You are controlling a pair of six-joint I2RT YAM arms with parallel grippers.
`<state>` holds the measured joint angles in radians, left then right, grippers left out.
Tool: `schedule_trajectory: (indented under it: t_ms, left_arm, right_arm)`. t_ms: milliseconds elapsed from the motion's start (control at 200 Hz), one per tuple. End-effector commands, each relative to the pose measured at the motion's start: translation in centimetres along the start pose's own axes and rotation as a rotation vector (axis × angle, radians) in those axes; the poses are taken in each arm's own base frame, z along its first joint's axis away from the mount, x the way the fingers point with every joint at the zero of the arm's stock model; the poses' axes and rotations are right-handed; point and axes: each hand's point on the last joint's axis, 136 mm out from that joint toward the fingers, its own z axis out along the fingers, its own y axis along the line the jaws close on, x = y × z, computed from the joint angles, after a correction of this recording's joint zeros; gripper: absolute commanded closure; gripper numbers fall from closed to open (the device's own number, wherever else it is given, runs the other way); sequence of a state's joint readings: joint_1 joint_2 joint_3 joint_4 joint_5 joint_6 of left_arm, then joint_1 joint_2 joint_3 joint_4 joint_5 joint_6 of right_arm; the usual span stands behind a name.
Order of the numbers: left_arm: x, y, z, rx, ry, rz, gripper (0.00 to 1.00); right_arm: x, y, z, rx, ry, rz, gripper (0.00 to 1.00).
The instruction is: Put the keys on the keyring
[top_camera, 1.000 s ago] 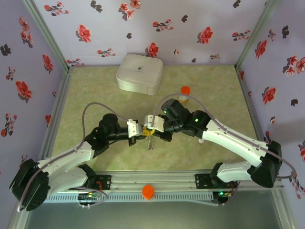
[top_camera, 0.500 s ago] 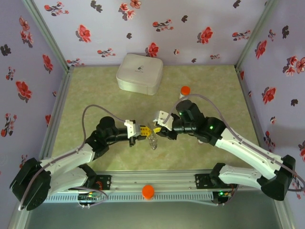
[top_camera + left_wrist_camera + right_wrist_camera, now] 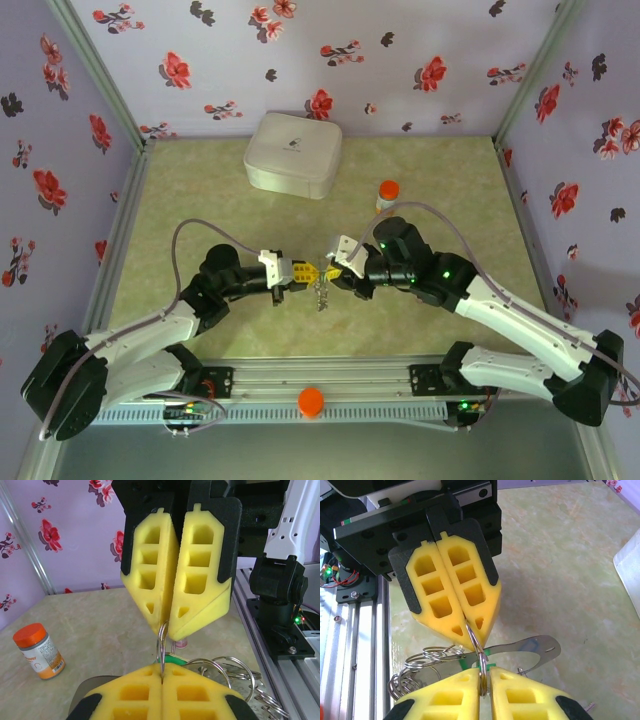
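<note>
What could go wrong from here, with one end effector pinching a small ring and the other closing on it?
1. The left end effector pinches the thin keyring only at its foam tips, and the right end effector is still closing on it; any pull apart could make it slip or twist out.
2. The green-headed key and loose rings hang off it, so they might swing or snag.

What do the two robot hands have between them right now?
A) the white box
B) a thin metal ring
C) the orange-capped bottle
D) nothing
B: the left hand pinches the metal ring and the right hand is still closing on it; the bottle and the box stand untouched.
</note>
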<state>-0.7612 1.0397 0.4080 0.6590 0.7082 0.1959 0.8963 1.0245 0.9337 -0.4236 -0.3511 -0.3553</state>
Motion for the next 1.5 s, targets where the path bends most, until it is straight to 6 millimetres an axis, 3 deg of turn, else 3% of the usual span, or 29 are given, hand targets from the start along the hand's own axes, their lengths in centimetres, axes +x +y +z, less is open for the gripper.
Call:
schedule_trajectory:
  t_ms: [0,190,425,560,645,755,910,1220,1495]
  left_arm:
    - [-1.1,-0.1,0.0,0.009,-0.042,0.035,1.0]
    - [-1.3,-0.1,0.0,0.009,-0.045,0.039,1.0]
    - [-1.3,-0.1,0.0,0.01,-0.036,0.055,1.0]
    - [-1.1,-0.1,0.0,0.01,-0.031,0.052,1.0]
    - [-1.1,-0.1,0.1,0.011,-0.031,0.051,1.0]
    - [-1.0,0.0,0.1,0.011,-0.03,0.046,1.0]
    - [-1.1,-0.1,0.1,0.017,-0.035,0.042,1.0]
    - [-1.2,-0.1,0.3,0.023,-0.045,0.033,1.0]
    - [-1.4,-0.2,0.3,0.025,-0.051,0.031,1.0]
  right_arm:
    - [0.4,-0.2,-0.2,0.014,0.011,0.014,0.9]
    - [1.7,-0.8,0.6,0.031,0.078,0.018,1.0]
    - [3.6,-1.0,2.6,0.007,0.164,0.035,1.0]
    - [3.9,-1.1,2.7,0.009,0.171,0.038,1.0]
    - [3.7,-1.0,2.3,0.014,0.163,0.036,0.98]
    - [2.8,-1.0,1.5,0.03,0.109,0.026,0.82]
    - [1.2,-0.3,0.7,0.006,0.009,-0.01,0.75]
    - [0.1,0.3,1.4,-0.048,-0.042,-0.016,0.74]
    - [0.3,0.4,2.0,-0.066,-0.036,-0.008,0.84]
